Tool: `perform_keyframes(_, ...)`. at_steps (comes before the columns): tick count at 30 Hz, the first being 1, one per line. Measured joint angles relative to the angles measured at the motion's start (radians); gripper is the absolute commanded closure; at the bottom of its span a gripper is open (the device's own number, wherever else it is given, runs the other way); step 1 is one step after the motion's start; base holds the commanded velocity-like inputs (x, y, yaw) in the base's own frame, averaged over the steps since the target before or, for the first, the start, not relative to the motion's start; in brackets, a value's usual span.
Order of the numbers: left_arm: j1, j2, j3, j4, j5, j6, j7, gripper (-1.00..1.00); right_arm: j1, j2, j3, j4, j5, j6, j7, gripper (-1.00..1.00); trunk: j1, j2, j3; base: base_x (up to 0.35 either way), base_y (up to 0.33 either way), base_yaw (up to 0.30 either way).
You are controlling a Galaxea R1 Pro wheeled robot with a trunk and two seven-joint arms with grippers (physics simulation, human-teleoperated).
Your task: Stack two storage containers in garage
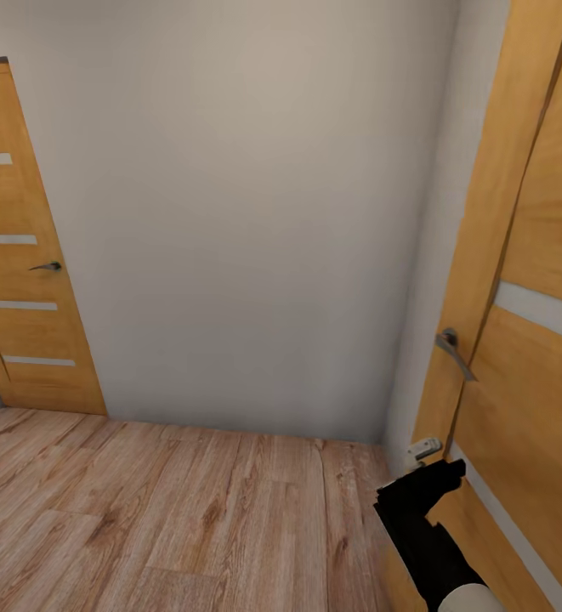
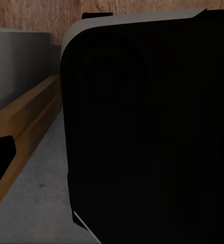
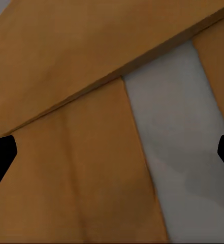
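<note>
The two storage containers are out of view. My right gripper (image 1: 434, 480) sits low at the right of the head view, black, close against an orange wooden door (image 1: 536, 382). In the right wrist view its two dark fingertips (image 3: 0, 157) stand far apart at the picture's edges. The right gripper (image 3: 112, 157) is open and empty, facing the door's wood panel (image 3: 76, 168) and a pale glass strip (image 3: 178, 152). In the left wrist view one dark fingertip (image 2: 0, 162) of the left gripper shows at the edge, beside my own black body (image 2: 147, 132).
A pale wall (image 1: 255, 212) stands ahead over light wood-plank flooring (image 1: 170, 510). A closed orange door (image 1: 25, 280) with a handle (image 1: 49, 267) is at the left. The right door's handle (image 1: 453, 348) sticks out just above my right arm.
</note>
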Motion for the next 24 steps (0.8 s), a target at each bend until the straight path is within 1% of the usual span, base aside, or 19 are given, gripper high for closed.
perform_keyframes(2, 0.000, 0.000, 0.000, 0.000, 0.000, 0.000, 0.000, -1.00, 0.000, -0.008, -0.011, 0.000, 0.005, 0.006, -0.001, -1.00, 0.000, 0.000, 0.000, 0.000, 0.000, 0.000)
perform_keyframes(6, 0.000, 0.000, 0.000, 0.000, 0.000, 0.000, 0.000, -1.00, 0.000, -0.026, -0.020, 0.000, 0.003, 0.003, 0.001, -1.00, 0.000, 0.000, 0.000, 0.000, 0.000, 0.000)
perform_keyframes(10, 0.000, 0.000, 0.000, 0.000, 0.000, 0.000, -0.001, -1.00, 0.000, -0.037, -0.022, 0.000, 0.002, 0.003, 0.002, -1.00, 0.000, 0.000, 0.000, 0.000, 0.000, 0.000)
perform_keyframes(15, 0.000, 0.000, 0.000, 0.000, 0.000, 0.000, -0.001, -1.00, 0.000, -0.042, -0.024, 0.000, 0.001, 0.001, 0.002, -1.00, 0.000, 0.000, 0.000, 0.000, 0.000, 0.000)
perform_keyframes(22, 0.001, 0.000, 0.000, 0.000, 0.000, 0.000, -0.002, -1.00, 0.000, -0.068, -0.055, 0.000, 0.004, 0.004, 0.002, -1.00, 0.000, 0.000, 0.000, 0.000, 0.000, 0.000)
perform_keyframes(24, 0.000, 0.000, 0.000, 0.000, 0.000, 0.000, -0.002, -1.00, 0.000, -0.071, -0.052, 0.000, 0.003, 0.005, 0.002, -1.00, 0.000, 0.000, 0.000, 0.000, 0.000, 0.000)
